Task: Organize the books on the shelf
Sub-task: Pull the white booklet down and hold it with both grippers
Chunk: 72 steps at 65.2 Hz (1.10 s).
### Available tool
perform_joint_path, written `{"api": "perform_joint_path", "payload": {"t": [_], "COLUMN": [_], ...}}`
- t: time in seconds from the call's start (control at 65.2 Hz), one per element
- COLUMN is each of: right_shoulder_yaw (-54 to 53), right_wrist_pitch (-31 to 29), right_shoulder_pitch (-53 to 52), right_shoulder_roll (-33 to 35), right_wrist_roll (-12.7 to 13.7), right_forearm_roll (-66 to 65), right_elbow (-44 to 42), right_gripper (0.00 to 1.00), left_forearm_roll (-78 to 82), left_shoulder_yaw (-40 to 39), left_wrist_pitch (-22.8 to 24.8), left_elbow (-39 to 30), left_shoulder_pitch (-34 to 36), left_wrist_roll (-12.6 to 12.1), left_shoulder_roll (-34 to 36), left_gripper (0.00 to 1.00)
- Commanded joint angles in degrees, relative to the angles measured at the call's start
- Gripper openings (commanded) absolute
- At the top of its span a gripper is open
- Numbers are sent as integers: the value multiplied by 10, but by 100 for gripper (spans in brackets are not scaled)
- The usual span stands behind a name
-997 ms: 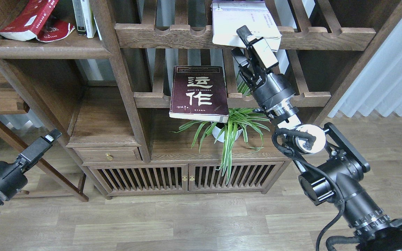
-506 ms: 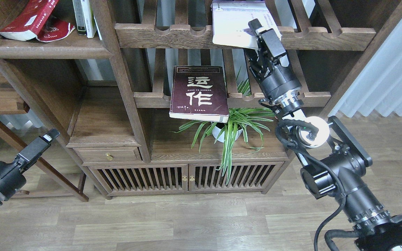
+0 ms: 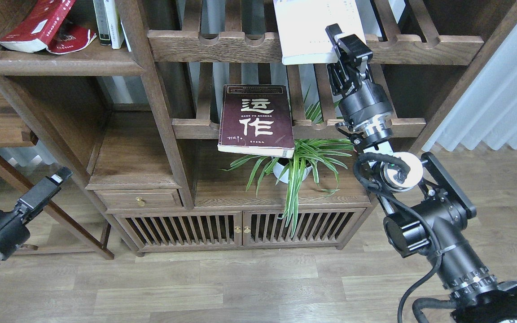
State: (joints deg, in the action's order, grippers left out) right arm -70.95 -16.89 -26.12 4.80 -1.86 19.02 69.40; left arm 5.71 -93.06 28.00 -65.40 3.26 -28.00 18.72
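The thin cream-white book (image 3: 308,31) lies tilted on the upper slatted rack. My right gripper (image 3: 346,42) is shut on its lower right corner. The dark maroon book (image 3: 256,120) with white characters lies on the middle slatted rack and overhangs its front. The bright red book (image 3: 38,22) lies askew on the solid brown shelf (image 3: 65,66) at the upper left. My left gripper (image 3: 54,179) hangs low at the left, far from the books; its fingers cannot be told apart.
Thin upright white-spined books (image 3: 108,22) stand on the shelf beside the red book. A potted spider plant (image 3: 299,166) sits under the maroon book. A drawer (image 3: 139,199) and slatted cabinet doors (image 3: 240,229) are below. A pale curtain (image 3: 501,89) hangs at the right.
My right gripper moved to the cream-white book's lower corner and closed on it; the book shifted slightly. My left gripper stayed nearly in place.
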Motion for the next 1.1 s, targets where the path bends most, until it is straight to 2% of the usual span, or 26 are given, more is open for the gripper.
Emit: {"api": "perform_joint_path", "payload": {"t": [0.0, 0.169, 0.353, 0.537, 0.721, 0.797, 0.951, 1.089], "right_shoulder_yaw": [0, -25, -72, -143, -149, -147, -119, -59], "right_wrist_pitch": [-53, -111, -111, -111, -111, -111, -111, -111], "right_shoulder_pitch": [41, 141, 287, 387, 464, 482, 494, 491], "right_shoulder_roll": [7, 44, 111, 137, 173, 173, 159, 130], "right_wrist_roll": [4, 4, 4, 5, 5, 15, 62, 77], "right_forearm_roll": [2, 11, 52, 58, 86, 86, 83, 83], "right_elbow": [28, 93, 120, 120, 115, 115, 113, 102], "right_gripper": [3, 3, 3, 3, 3, 3, 3, 3], "left_forearm_roll": [0, 0, 0, 1, 1, 1, 0, -58], "left_shoulder_yaw": [0, 1, 10, 18, 44, 61, 94, 151], "left_wrist_pitch": [0, 0, 0, 0, 0, 0, 0, 0], "left_elbow": [7, 19, 33, 37, 58, 61, 62, 60], "left_shoulder_pitch": [-4, -11, -19, -20, -20, -20, -24, -34], "left_wrist_roll": [0, 0, 0, 0, 0, 0, 0, 2], "left_shoulder_roll": [-1, -13, -19, -35, -54, -65, -95, -160], "left_gripper": [93, 95, 96, 96, 96, 96, 96, 95]}}
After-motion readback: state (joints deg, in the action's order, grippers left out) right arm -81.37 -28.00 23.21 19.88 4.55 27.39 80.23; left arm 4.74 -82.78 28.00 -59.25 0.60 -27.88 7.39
